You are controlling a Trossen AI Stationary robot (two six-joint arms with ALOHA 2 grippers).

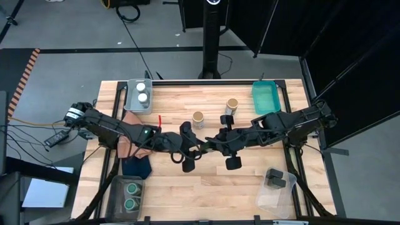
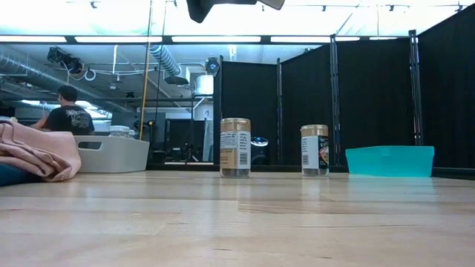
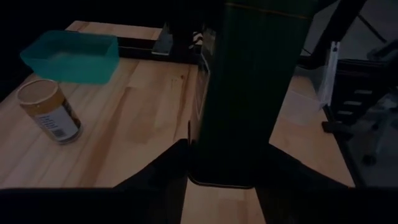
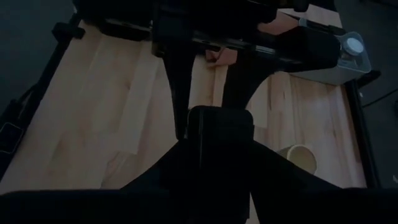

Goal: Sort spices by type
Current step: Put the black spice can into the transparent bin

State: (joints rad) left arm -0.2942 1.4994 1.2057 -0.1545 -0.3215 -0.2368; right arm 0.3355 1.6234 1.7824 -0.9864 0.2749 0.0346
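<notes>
We are holding a small dark green tin (image 3: 249,93) up over the middle of the table, both the left gripper (image 1: 187,150) and the right gripper (image 1: 215,145) squeezing its hard, slippery flat sides.

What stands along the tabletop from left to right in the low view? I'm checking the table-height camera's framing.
Pink cloth → white bin → first tan-lidded jar → second tan-lidded jar → teal bin.
</notes>
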